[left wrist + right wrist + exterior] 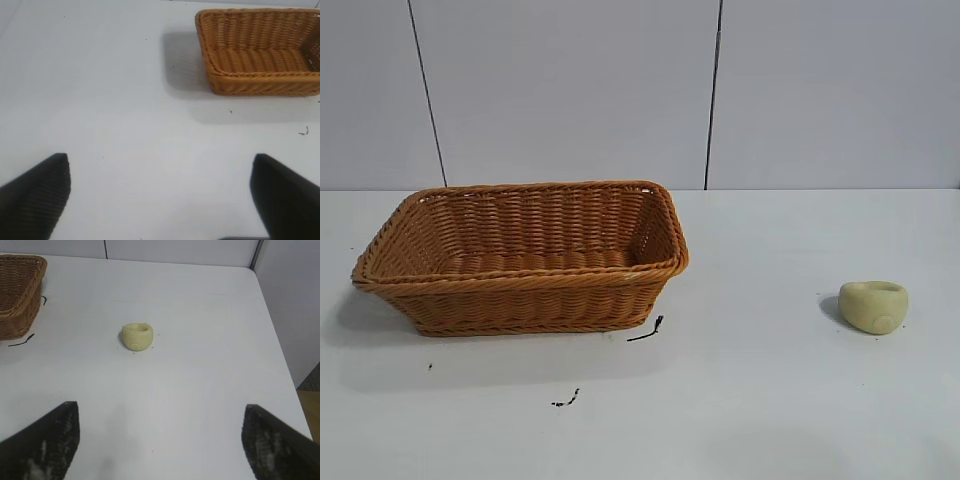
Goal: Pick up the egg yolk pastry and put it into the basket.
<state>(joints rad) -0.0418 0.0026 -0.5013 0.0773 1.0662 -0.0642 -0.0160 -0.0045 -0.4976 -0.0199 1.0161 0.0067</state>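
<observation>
Wicker basket (520, 255) cut off in wrist views, pastry (873, 306) apart, both hands (160, 200) (160, 440) released.

White table (770, 420); grey panelled wall (570, 90) behind, dark seams.

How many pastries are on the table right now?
1. The pastry sits alone on the table's right side, well apart from the basket. The basket's visible interior holds none.

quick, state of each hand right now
Left hand: open, holding nothing, above bare table short of the basket.
Right hand: open, holding nothing, short of the egg yolk pastry.
</observation>
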